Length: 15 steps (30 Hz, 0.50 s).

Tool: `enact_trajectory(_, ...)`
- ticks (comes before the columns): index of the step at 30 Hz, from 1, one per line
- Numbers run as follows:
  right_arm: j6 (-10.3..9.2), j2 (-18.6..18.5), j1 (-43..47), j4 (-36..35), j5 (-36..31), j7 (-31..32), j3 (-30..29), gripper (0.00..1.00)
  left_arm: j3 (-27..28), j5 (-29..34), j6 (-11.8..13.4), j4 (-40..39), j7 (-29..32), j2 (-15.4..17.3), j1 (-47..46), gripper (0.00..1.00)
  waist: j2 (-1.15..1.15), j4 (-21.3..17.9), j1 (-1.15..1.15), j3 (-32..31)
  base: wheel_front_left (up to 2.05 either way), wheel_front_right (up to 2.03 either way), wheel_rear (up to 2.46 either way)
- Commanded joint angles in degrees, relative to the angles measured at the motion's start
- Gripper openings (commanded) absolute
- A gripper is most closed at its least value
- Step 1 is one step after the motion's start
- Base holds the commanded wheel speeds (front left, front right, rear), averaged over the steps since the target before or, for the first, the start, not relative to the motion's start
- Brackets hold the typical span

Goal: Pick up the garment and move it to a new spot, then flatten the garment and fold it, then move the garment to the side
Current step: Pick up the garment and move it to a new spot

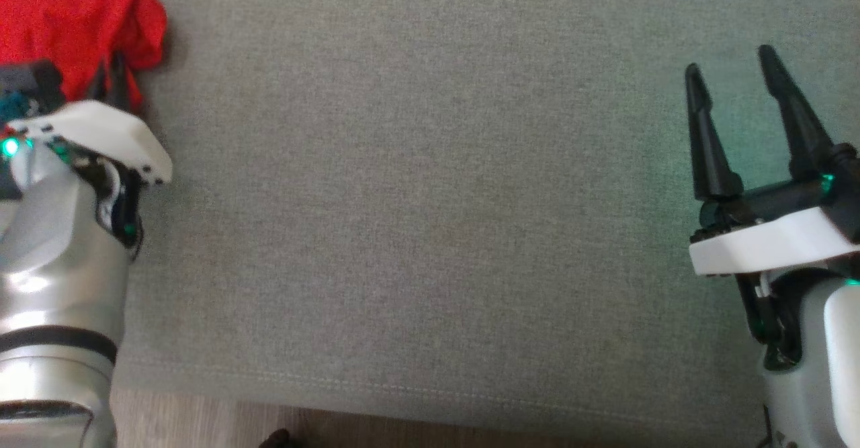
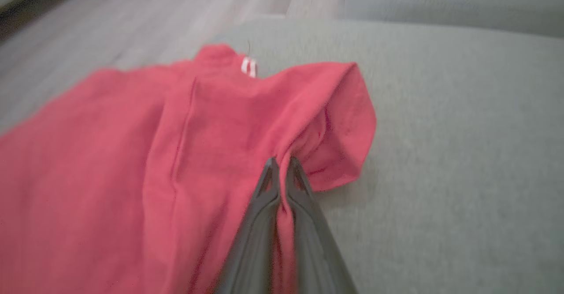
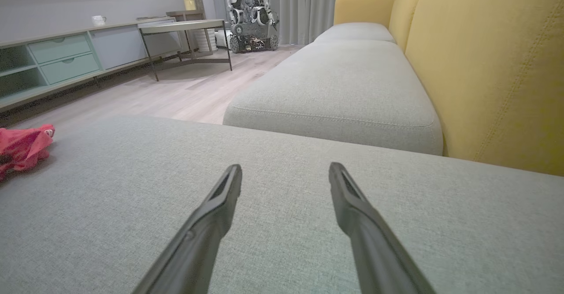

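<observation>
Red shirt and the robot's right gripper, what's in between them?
Only bare grey cushion lies between the red shirt and the right gripper, jaws open. The head view shows it.

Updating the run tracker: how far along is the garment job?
Done: nothing finished. In hand: the pickup; left gripper is shut on a pinch of the red garment, which lies crumpled on the grey sofa cushion near its edge. Left: moving, flattening, folding, setting aside. The right gripper hovers open, idle.
</observation>
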Motion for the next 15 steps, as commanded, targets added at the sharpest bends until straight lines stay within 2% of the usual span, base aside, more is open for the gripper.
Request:
enact_trajectory(1,-0.04,0.6,-0.3,-1.8,0.2,-0.7,0.8,1.0,1.6,0.7,0.8,-3.8,-0.3,4.0,-1.2,0.0,0.0,0.1,0.0,-0.6,0.0,0.0,0.0)
enact_trajectory(6,-0.04,1.4,0.3,-0.8,0.3,-2.0,-0.6,1.0,4.3,3.1,3.2,-17.6,-0.3,5.1,3.3,0.0,0.0,-0.1,0.0,-3.3,0.0,0.0,0.0)
enact_trajectory(15,-0.04,2.7,2.0,2.3,1.0,-4.4,-1.4,1.0,8.5,5.9,3.0,-40.7,-0.3,4.4,16.8,0.0,0.0,-1.8,0.0,-10.2,0.0,0.0,0.0)
